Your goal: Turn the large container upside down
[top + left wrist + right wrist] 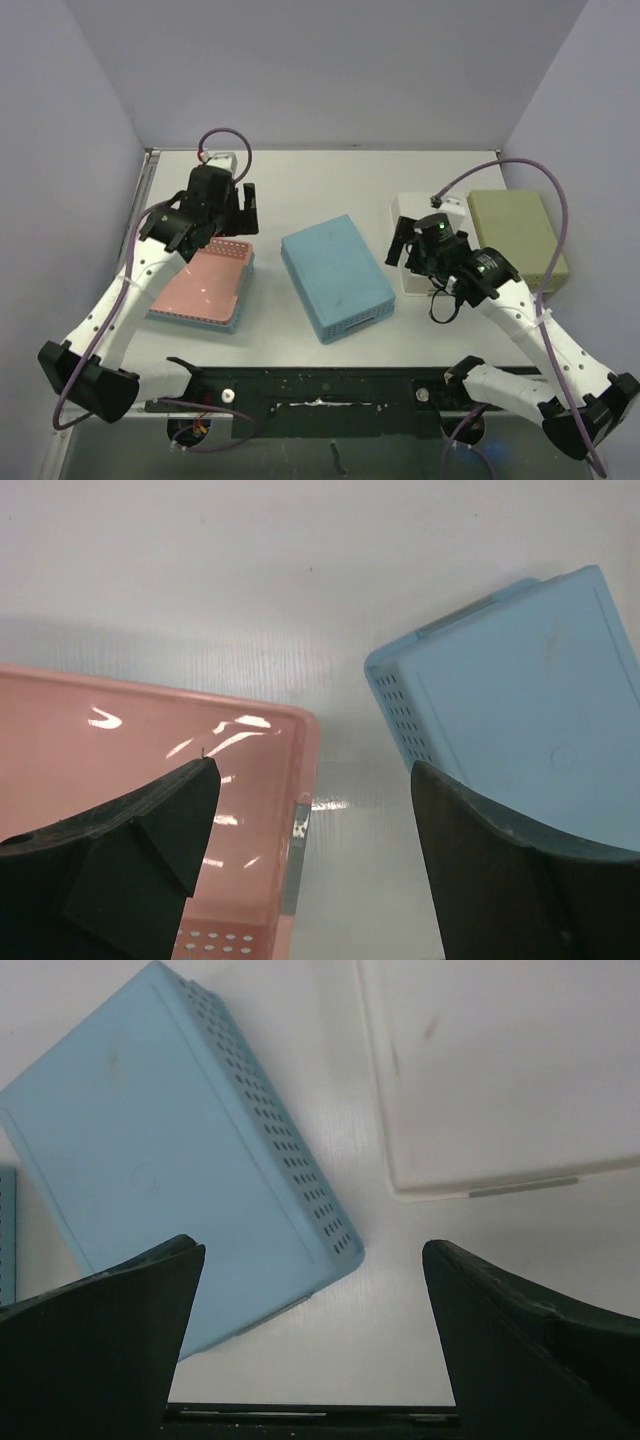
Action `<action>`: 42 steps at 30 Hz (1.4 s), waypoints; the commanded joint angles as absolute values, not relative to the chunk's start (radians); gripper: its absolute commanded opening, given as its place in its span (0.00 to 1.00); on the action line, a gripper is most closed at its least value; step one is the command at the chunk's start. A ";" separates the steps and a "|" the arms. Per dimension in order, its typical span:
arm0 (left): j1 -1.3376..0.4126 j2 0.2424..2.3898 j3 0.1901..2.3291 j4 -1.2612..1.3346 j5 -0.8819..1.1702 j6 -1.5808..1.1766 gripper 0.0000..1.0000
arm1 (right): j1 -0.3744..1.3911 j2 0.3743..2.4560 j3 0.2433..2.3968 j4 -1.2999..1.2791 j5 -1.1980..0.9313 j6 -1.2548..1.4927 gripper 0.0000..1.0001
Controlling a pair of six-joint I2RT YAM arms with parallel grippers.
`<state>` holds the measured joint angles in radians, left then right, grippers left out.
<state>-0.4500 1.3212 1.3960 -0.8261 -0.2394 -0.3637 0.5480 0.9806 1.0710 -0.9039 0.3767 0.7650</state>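
Left pincer (314, 768) and right pincer (314, 1248) both hanging wide open, gripping nothing; blue container (335, 275) lying base-up.
The blue container is sitting at the centre of the desk (330, 185), with bare strips flanking both long sides. The left arm is covering the far edge of the pink tray (200, 285). The right arm is hiding much of the white container (418, 205). The green container (515, 235) is sitting near the right wall.

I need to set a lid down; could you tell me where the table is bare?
The widest bare table lies on the far side of the blue container. A narrower strip runs along its near side. Gaps to the pink container and white container are tight.
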 commanded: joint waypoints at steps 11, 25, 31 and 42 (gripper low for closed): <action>-0.462 1.152 1.029 -0.808 -0.116 -0.490 0.69 | 0.850 1.389 1.266 -0.696 0.303 0.727 0.98; -0.457 1.202 0.979 -0.777 -0.059 -0.473 0.00 | 1.099 1.225 1.031 -0.862 0.365 1.024 0.98; -0.450 1.208 1.106 -0.848 -0.081 -0.450 0.00 | 1.288 1.140 0.874 -0.936 0.376 1.294 0.97; -0.445 1.182 1.476 -1.047 -0.138 -0.439 0.00 | 1.080 1.327 0.873 -0.597 0.381 1.044 0.98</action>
<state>-0.4496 1.2213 1.3617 -0.9920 -0.1005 -0.4587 1.2427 1.2869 0.8417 -0.8078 0.3508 1.1900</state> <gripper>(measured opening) 0.124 0.977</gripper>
